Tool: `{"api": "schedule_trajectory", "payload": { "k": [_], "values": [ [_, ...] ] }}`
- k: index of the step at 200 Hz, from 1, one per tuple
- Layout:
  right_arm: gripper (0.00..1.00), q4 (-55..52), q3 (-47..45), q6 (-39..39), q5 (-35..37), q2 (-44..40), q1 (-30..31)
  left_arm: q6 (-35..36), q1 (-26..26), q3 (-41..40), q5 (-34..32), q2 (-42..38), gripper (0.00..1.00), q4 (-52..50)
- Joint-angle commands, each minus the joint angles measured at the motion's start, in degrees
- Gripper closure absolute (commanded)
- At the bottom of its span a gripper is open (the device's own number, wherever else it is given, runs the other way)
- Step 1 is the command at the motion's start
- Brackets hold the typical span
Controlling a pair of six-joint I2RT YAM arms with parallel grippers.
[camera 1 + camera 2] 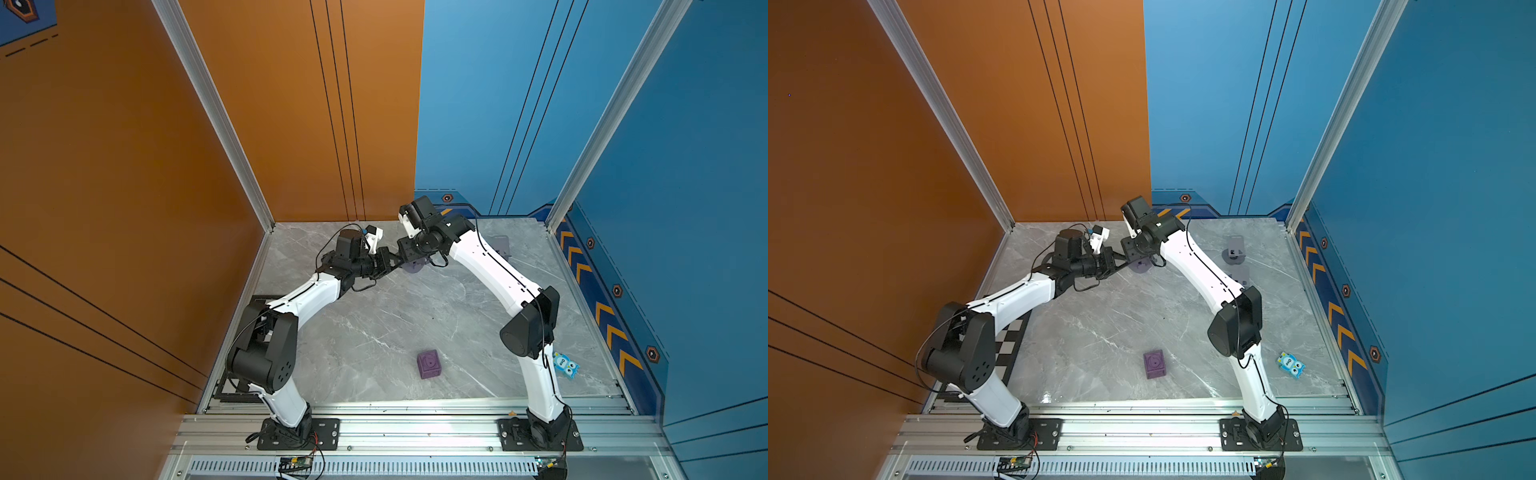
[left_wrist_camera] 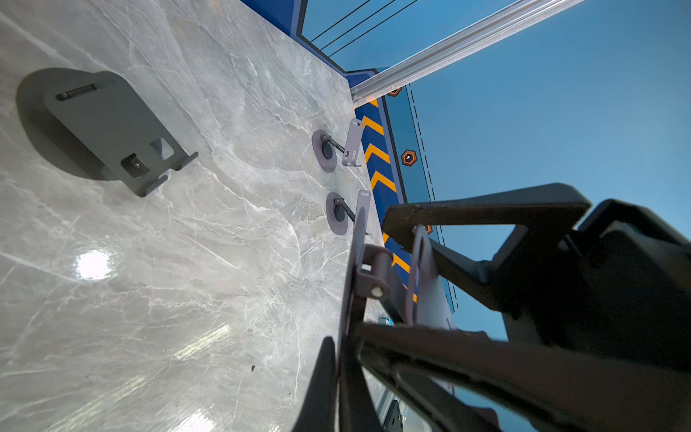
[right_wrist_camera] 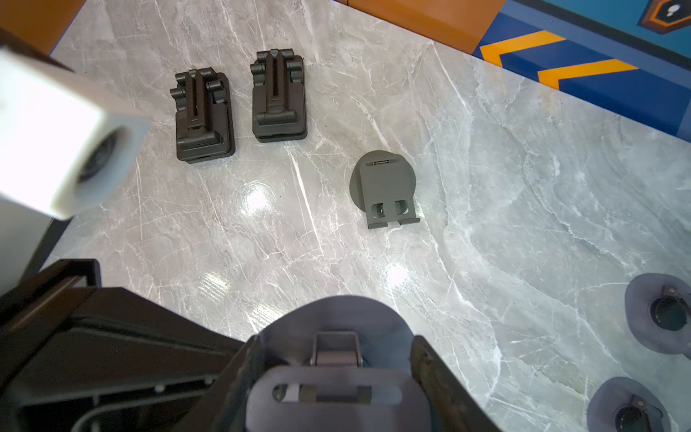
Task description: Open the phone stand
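- Ok, desk point(image 1: 374, 324): grey marble-look top, glossy, lamp glare spots in both wrist views.
- Room: orange wall point(image 1: 124, 166) on left + back, blue wall point(image 1: 685, 166) on right + back. Orange chevron strip point(image 1: 606, 328) runs along the desk's right edge, alu posts point(image 1: 218, 116) at the far corners.
- Phone stand point(image 1: 415, 267): purple-grey, far centre of desk, between both tools where the arms meet.
- Left tool point(image 2: 374, 275): clenched on the stand's thin plate by the hinge.
- Right tool point(image 3: 340, 377): fingers either side of the stand's slotted plate, grasping it across its width.
- Other stuff: purple cube point(image 1: 429, 364) front centre; owl toy point(image 1: 565, 365) front right, partly behind right arm in a top view. Both well apart from the stand.
- Right wrist view: 2 dark folded stands point(image 3: 203, 116) side by side, folded grey stand point(image 3: 385, 187) near them.
- 2 open stands point(image 2: 336, 147) near the blue wall, one beside the other.
- Hidden: in both top views phone stand mostly covered by the tools, only a sliver shows; can't tell if it touches the desk.
- Checker board point(image 1: 1013, 345) half under left arm.
- Right wrist view: held stand's lower part cut by frame edge, open stands cut at the frame side, white blurred block w/ lens point(image 3: 56, 138) up close.
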Motion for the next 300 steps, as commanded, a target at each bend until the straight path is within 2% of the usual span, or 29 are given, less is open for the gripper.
{"api": "schedule_trajectory", "payload": {
  "k": [1,166,300],
  "values": [
    [0.62,-0.61,3.45,-2.88,3.02,-9.42,1.73,-0.24,3.86,-1.81,-14.02,4.92,1.0,-14.29],
    [0.62,0.02,0.11,-4.01,6.38,-17.02,6.68,-0.8,7.42,-3.09,-15.69,6.55,1.0,-14.54],
    [0.63,0.36,-3.51,-3.98,6.25,-19.9,7.7,-1.05,7.85,-3.57,-16.18,6.04,1.0,-14.42]
  ]
}}
